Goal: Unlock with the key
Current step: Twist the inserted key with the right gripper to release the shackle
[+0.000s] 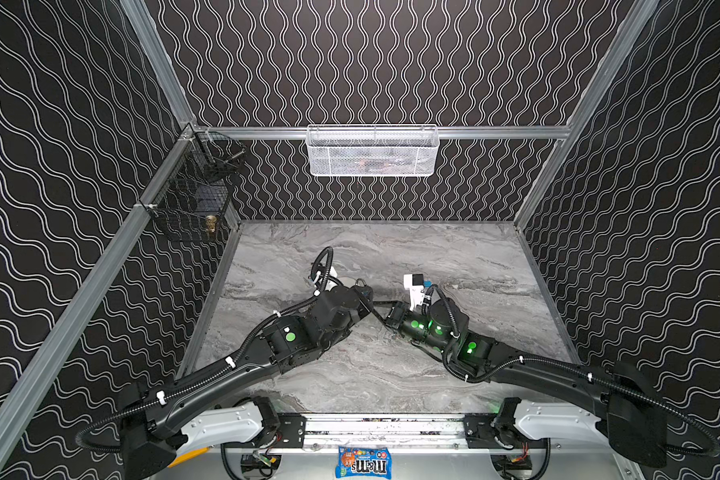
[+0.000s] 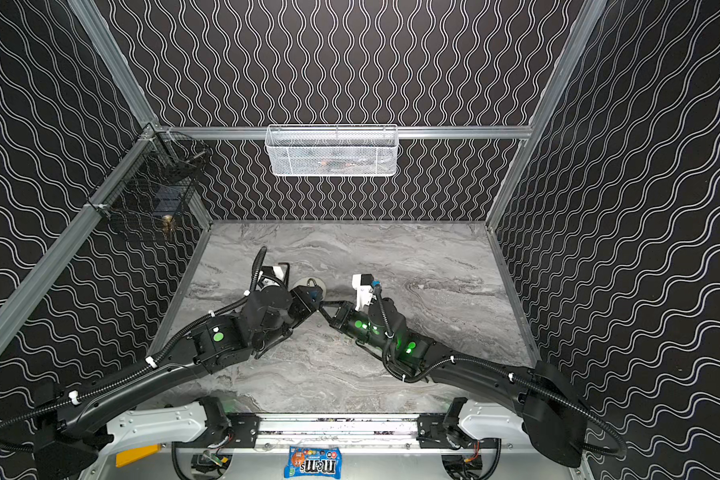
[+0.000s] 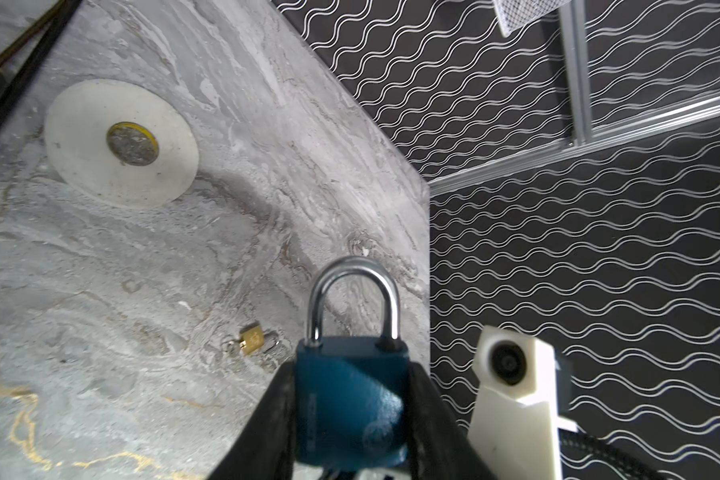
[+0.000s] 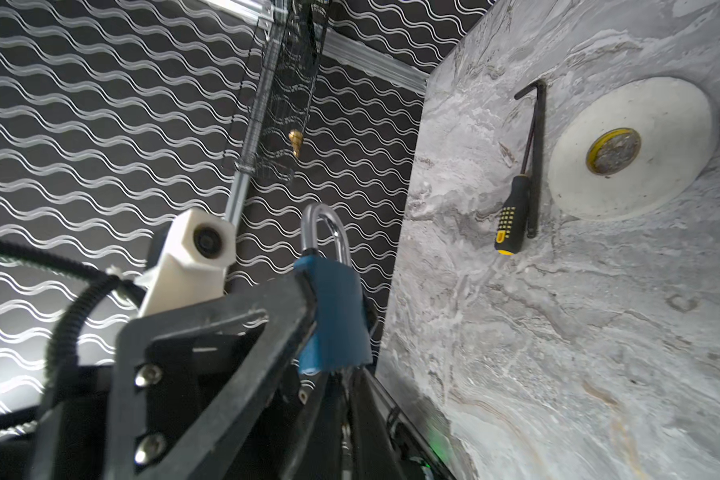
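The jaws of your left gripper (image 3: 352, 399) clamp the body of a blue padlock (image 3: 346, 374), held clear of the marbled counter (image 3: 100, 270) near mid-scene. Both legs of its steel shackle (image 3: 352, 291) sit down in the body. The jaws of your right gripper (image 4: 341, 388) are pressed together right beneath the padlock's underside, and any key there is hidden from view. Beyond, a small brass padlock (image 3: 252, 338) lies on the counter. A screwdriver (image 4: 512, 216) and a hex key (image 4: 535, 158) rest just beside a white disc (image 4: 628, 145).
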Robot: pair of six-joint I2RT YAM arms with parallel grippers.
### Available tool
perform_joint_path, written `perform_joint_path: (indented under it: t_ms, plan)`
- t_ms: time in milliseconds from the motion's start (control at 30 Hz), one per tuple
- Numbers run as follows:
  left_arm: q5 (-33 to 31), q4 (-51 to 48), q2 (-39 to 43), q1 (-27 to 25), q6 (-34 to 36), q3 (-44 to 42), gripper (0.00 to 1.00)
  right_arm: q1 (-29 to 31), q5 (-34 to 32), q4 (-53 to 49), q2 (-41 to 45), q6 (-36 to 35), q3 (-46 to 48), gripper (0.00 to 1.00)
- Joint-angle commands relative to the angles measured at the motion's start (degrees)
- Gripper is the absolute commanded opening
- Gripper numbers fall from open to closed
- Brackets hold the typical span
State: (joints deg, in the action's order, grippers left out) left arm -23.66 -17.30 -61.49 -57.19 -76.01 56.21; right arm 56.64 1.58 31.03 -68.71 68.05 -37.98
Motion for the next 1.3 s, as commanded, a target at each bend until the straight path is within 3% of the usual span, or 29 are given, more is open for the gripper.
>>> perform_joint_path:
  t_ms: [0,167,900,1000,1267]
  plan:
    - [6.21,9.30,-0.07,-0.21,-2.02,0.25,0.00,0.14,0.54,9.54,0.02,3.54,-0.78,0.00]
    - [7.74,9.77,-0.06,-0.21,-6.20,-0.61,0.00,0.22,-0.10,13.09,0.72,3.78,-0.44,0.00]
    - [14.18,16.09,0.34,-0.20,-8.50,-2.21,0.00,1.84,-1.36,15.91,1.65,2.04,-2.62,0.00]
    - [15.17,17.60,-0.09,-0.19,-8.72,-1.98,0.00,3.64,-4.64,11.02,2.80,0.51,-4.04,0.00]
    - [15.66,18.68,-0.11,-0.20,-9.30,-1.25,0.00,4.60,-9.24,13.80,4.62,2.13,-1.66,0.00]
